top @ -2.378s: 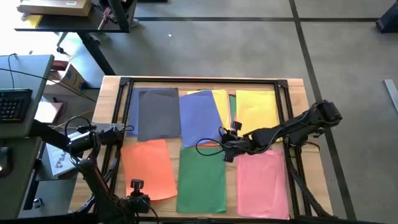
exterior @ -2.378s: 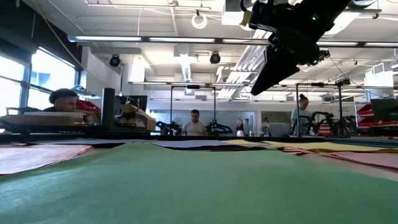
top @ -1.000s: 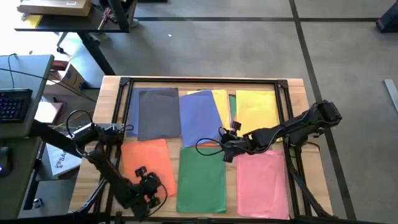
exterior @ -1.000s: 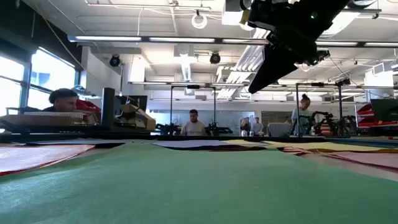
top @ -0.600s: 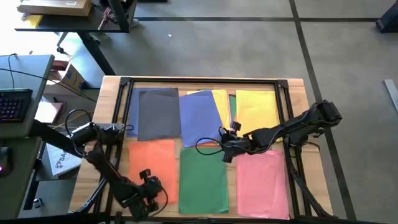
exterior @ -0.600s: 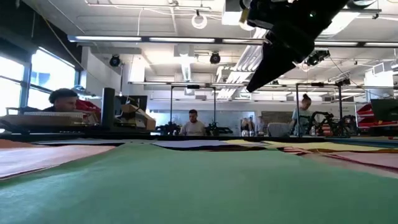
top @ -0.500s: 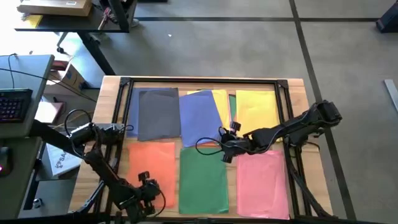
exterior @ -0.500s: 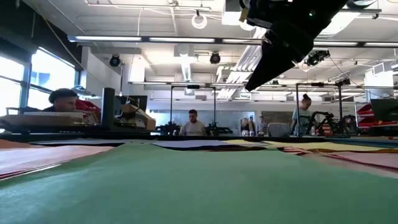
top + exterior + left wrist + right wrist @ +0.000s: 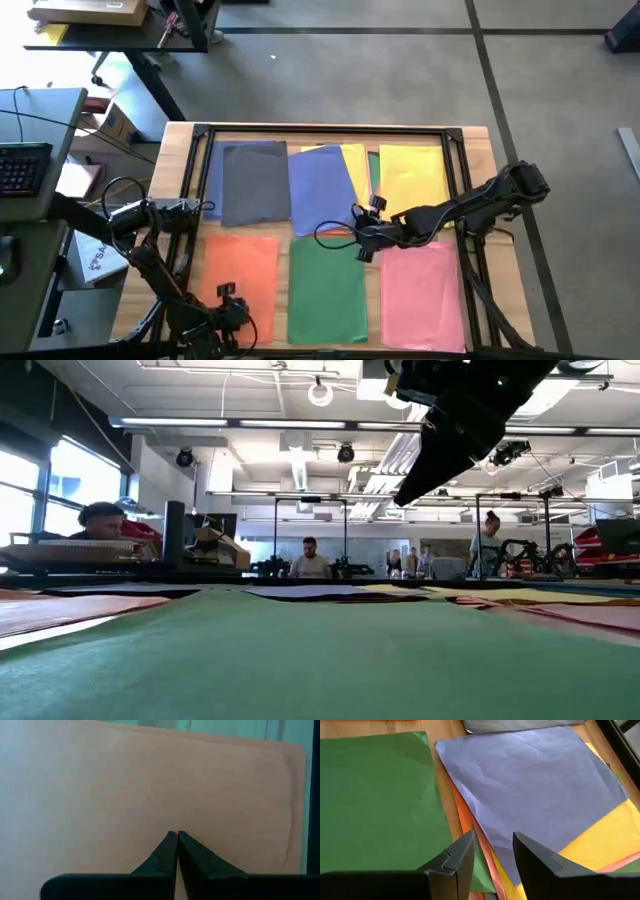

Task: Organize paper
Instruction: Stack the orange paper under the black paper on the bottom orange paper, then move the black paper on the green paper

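Since a moment ago the left gripper (image 9: pixel 228 312) has slid back along the orange paper (image 9: pixel 240 270) to the table's (image 9: pixel 330 133) near left edge, tips clenched together on the sheet, apparently squaring it beside the green paper (image 9: pixel 325 285). Grey paper (image 9: pixel 254 182), blue paper (image 9: pixel 322 190) and yellow paper (image 9: pixel 412 178) line the far edge, pink paper (image 9: pixel 420 295) near right; flat, slightly creased. Over the blue sheet's near corner hangs the right gripper (image 9: pixel 492 855), released
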`<control>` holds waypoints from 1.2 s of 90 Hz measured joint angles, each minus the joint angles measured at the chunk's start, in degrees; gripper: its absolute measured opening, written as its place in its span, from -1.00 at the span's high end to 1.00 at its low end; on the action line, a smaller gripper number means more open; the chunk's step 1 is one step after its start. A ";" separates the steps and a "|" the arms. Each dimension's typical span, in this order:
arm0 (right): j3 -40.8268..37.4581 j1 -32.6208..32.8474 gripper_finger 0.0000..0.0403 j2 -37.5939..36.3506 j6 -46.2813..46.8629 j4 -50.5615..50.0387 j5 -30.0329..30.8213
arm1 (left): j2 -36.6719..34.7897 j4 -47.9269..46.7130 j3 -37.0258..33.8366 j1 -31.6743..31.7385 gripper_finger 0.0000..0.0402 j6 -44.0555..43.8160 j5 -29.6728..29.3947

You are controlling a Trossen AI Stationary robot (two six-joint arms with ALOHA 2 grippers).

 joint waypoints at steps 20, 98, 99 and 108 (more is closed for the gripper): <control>0.00 0.00 0.41 0.00 0.00 0.24 -0.74 | -3.45 -3.56 1.77 0.98 1.00 0.05 -0.44; 0.26 9.45 0.41 21.36 13.10 17.29 -9.55 | -5.04 5.58 3.58 11.55 1.00 0.74 -26.51; 0.26 9.57 0.41 21.37 13.25 17.30 -9.14 | -5.04 5.79 3.58 11.55 1.00 0.93 -26.55; 0.24 10.54 0.41 21.46 13.23 17.33 -7.43 | -5.04 7.41 3.58 11.63 1.00 2.97 -27.53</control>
